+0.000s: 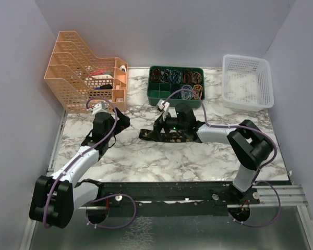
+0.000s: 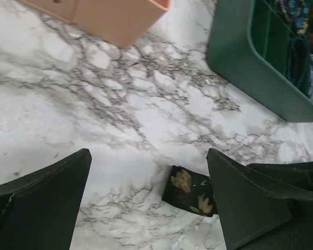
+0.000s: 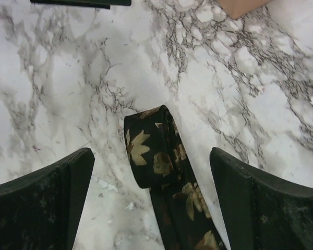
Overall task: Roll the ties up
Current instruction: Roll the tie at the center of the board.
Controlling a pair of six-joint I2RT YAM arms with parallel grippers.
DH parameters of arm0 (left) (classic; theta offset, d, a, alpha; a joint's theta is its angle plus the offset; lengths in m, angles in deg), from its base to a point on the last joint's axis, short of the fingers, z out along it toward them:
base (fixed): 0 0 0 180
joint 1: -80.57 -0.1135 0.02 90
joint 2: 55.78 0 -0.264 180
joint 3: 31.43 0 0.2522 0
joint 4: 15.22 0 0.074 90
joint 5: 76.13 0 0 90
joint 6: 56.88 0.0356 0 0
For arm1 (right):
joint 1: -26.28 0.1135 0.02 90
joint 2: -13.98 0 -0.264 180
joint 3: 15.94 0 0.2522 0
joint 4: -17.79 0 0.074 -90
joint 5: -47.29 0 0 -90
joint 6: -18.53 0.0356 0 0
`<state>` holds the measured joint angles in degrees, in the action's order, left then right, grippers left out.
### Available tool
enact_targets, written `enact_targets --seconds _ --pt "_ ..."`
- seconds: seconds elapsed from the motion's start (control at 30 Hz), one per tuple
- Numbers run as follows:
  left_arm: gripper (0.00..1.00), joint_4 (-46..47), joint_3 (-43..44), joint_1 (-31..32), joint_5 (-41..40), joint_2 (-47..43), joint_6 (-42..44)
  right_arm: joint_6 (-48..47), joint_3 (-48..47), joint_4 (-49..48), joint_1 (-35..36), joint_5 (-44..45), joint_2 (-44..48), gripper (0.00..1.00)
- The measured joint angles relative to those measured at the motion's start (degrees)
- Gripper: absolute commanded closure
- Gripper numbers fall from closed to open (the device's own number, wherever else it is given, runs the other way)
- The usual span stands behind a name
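Observation:
The tie [image 3: 157, 156], black with tan-gold leaf flecks, lies flat on the marble table [image 1: 146, 156] in the middle. Its near end is folded over into a short loose turn, and the rest runs back under the right wrist. My right gripper [image 3: 151, 153] hangs over that folded end, open, with both fingers clear of the cloth. In the top view the right gripper [image 1: 154, 130] points left along the tie [image 1: 146, 135]. My left gripper [image 2: 148, 155] is open too, low over the marble, and the tie's end [image 2: 190, 190] shows just inside its right finger [image 2: 250, 203]. The left gripper [image 1: 122, 123] sits left of the tie.
A peach mesh file organiser [image 1: 86, 73] stands at the back left, its corner [image 2: 120, 18] close ahead of the left gripper. A green compartment tray [image 1: 175, 86] of coiled bands sits at the back centre. A white basket [image 1: 248, 80] stands back right.

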<state>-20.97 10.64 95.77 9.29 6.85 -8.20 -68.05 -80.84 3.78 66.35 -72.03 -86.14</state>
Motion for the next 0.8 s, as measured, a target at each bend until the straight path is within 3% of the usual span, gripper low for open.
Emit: enact_targets --seconds 0.23,0.5,0.67,0.8 --pt "0.06 -8.44 -0.07 -3.63 -2.73 -3.56 1.46 -17.51 -4.7 1.49 4.81 -1.05 -7.21 0.0" --pt "0.06 -11.17 -0.09 -9.33 -0.26 -6.54 4.85 -25.75 -7.54 2.45 6.43 0.46 -11.58 0.02" --pt "0.06 -11.5 -0.09 -10.27 1.75 -6.54 5.75 -28.37 -9.33 4.26 6.32 0.98 -13.9 0.17" --pt "0.06 -11.54 -0.09 -10.58 2.8 -6.54 6.12 -29.42 -10.47 6.01 6.36 0.5 -15.08 0.37"
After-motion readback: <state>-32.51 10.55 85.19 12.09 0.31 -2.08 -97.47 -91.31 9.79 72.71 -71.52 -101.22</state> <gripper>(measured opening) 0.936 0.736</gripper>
